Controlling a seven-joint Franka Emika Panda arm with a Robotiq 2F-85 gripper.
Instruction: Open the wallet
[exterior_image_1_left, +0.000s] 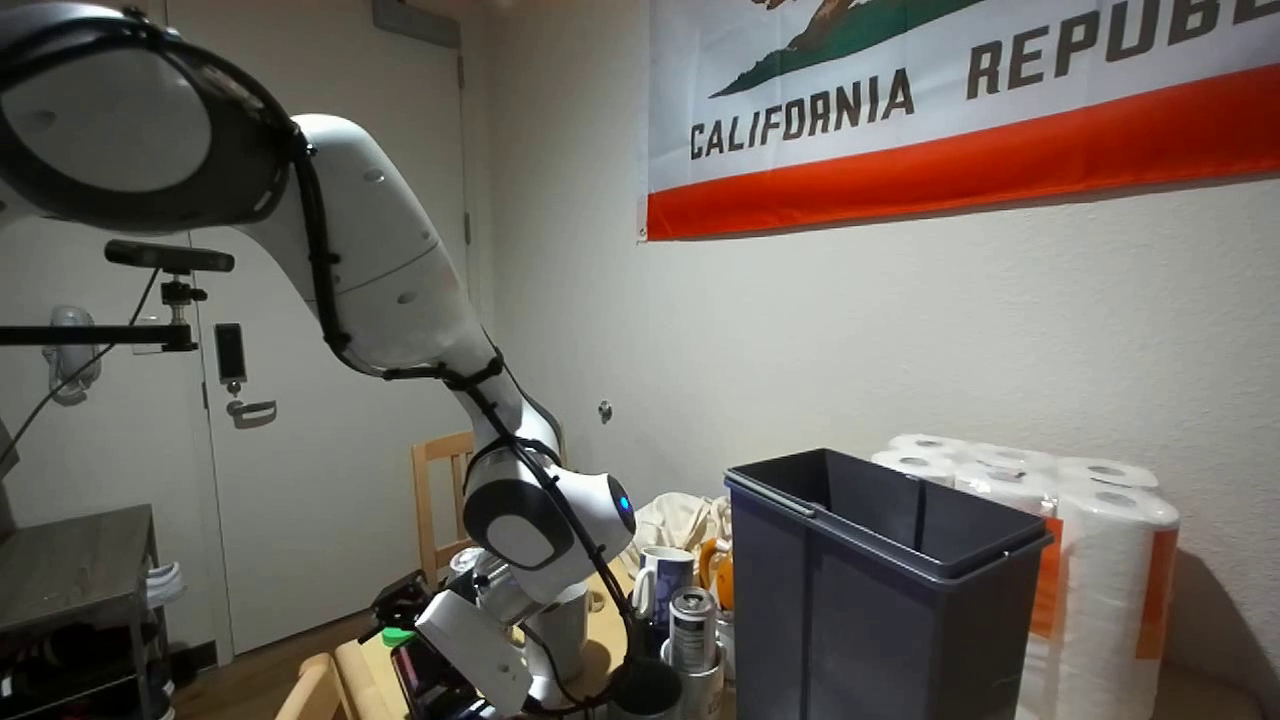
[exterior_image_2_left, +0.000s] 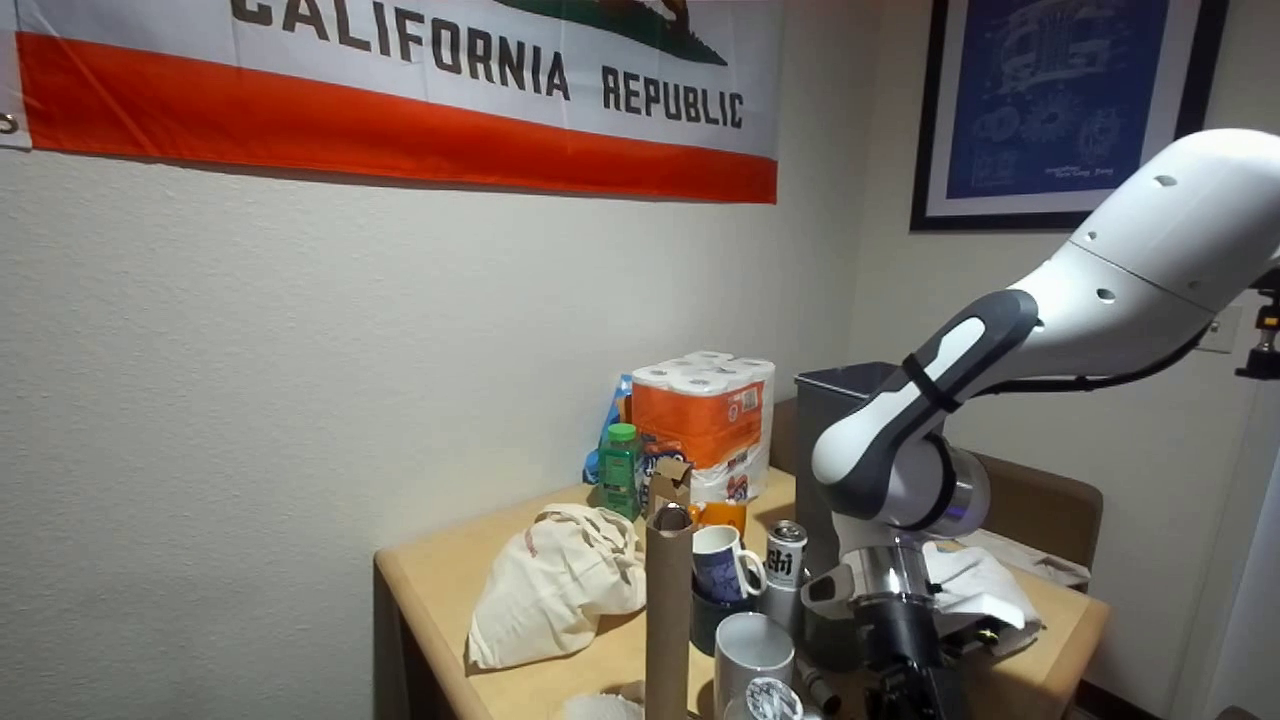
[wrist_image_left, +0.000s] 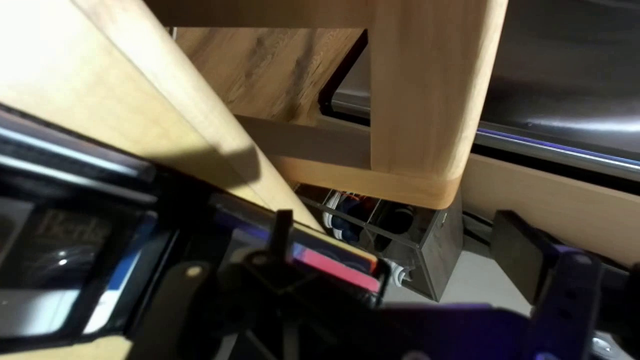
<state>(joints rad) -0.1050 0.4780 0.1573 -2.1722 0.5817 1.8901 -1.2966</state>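
The wallet (wrist_image_left: 65, 250) is black. It fills the left of the wrist view, spread with a clear window with a printed card at far left and a flap with pink and orange-edged cards nearer the jaws. In an exterior view a dark piece with a pinkish edge, seemingly the wallet (exterior_image_1_left: 428, 672), shows beside the wrist at the table's edge. My gripper (wrist_image_left: 401, 244) is open, its fingers wide apart. The left finger overlaps the card flap; I cannot tell whether it touches. The right finger is away from the wallet. In an exterior view the gripper (exterior_image_2_left: 908, 690) is partly cut off.
A wooden chair (wrist_image_left: 417, 90) and a shoe rack (wrist_image_left: 440, 250) lie beyond the jaws. The table (wrist_image_left: 75, 85) holds a grey bin (exterior_image_1_left: 880, 600), a can (exterior_image_2_left: 785, 555), a mug (exterior_image_2_left: 718, 562), a grey cup (exterior_image_2_left: 752, 650), a cardboard tube (exterior_image_2_left: 668, 610) and a cloth bag (exterior_image_2_left: 560, 590).
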